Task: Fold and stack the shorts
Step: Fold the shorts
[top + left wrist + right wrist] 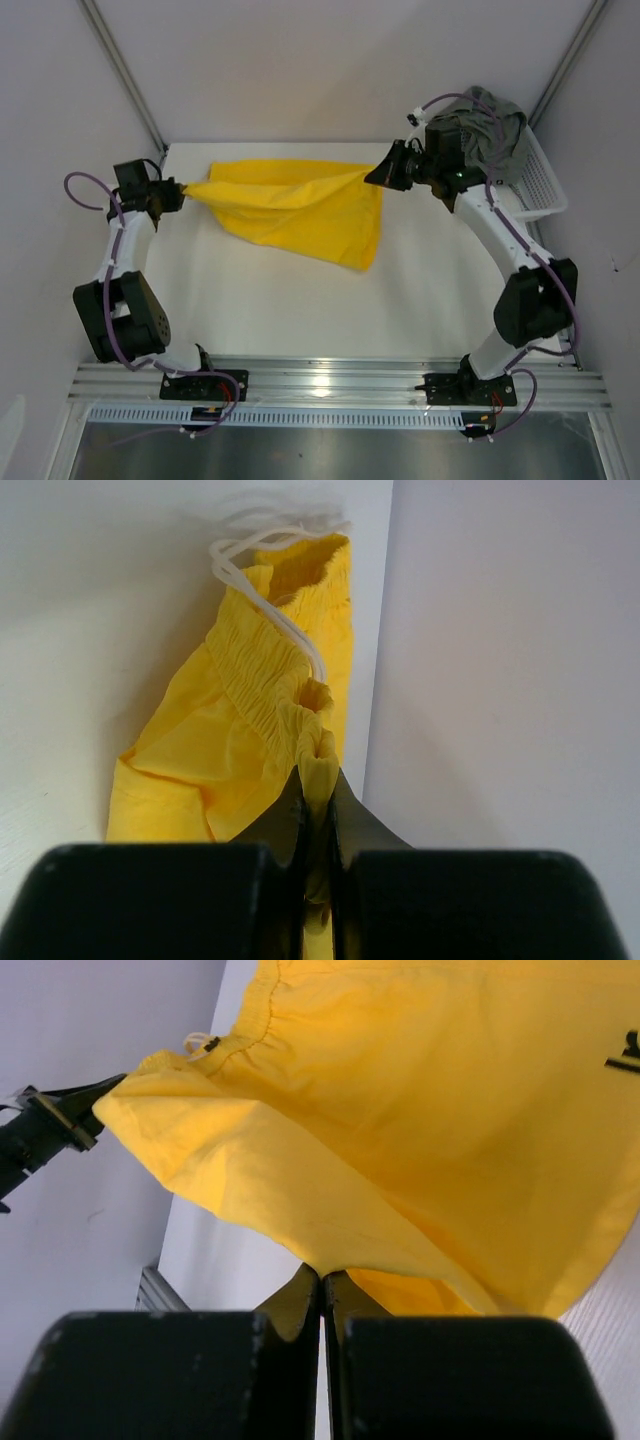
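Observation:
The yellow shorts (pixel 290 205) hang stretched in the air between my two grippers above the white table (pixel 420 290), their loose part drooping toward the right. At the left end my left gripper (pixel 178 190) is shut on the gathered waistband (pixel 270 690); its white drawstring (pixel 265 590) trails beyond. At the right end my right gripper (pixel 385 172) is shut on a pinch of the yellow cloth (pixel 400 1140). A small dark logo (pixel 625 1055) shows at the right wrist view's edge. The grey-green shorts (pixel 490 125) lie crumpled in the white mesh basket (pixel 540 190).
The basket stands at the table's back right corner, just behind my right arm (pixel 500 235). Grey walls close in at the back and both sides. A metal rail (pixel 330 380) with both arm bases runs along the near edge.

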`<move>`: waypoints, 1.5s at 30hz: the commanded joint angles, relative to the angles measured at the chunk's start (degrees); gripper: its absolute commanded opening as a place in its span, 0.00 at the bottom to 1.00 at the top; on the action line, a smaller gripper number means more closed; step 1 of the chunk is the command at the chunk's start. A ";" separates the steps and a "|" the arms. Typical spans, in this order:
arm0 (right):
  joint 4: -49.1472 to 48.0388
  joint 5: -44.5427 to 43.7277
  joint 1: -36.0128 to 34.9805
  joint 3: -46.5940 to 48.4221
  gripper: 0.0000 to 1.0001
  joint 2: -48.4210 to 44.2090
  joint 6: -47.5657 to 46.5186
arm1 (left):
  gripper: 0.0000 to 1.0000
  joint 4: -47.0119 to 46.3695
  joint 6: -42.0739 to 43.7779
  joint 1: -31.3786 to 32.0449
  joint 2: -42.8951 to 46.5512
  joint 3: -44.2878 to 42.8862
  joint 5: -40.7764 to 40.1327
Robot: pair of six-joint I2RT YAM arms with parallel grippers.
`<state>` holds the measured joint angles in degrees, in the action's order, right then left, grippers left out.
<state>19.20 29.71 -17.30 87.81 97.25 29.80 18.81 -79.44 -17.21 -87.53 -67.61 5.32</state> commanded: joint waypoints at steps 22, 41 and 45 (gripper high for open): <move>15.95 -9.76 -10.91 -22.25 0.00 -48.30 -2.64 | 0.00 18.35 5.96 -0.37 34.61 20.68 -1.27; 7.96 -6.87 -3.36 -10.56 0.00 -28.88 -3.35 | 0.00 24.44 -0.89 0.69 24.87 1.79 -8.57; 3.66 -4.84 -0.99 -8.02 0.00 -23.09 -2.56 | 0.00 19.88 -2.12 0.86 18.46 0.55 -6.38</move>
<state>29.19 22.52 -19.84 75.31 71.42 26.39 43.35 -78.78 -16.73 -64.90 -64.62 -0.84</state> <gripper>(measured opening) 0.005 0.044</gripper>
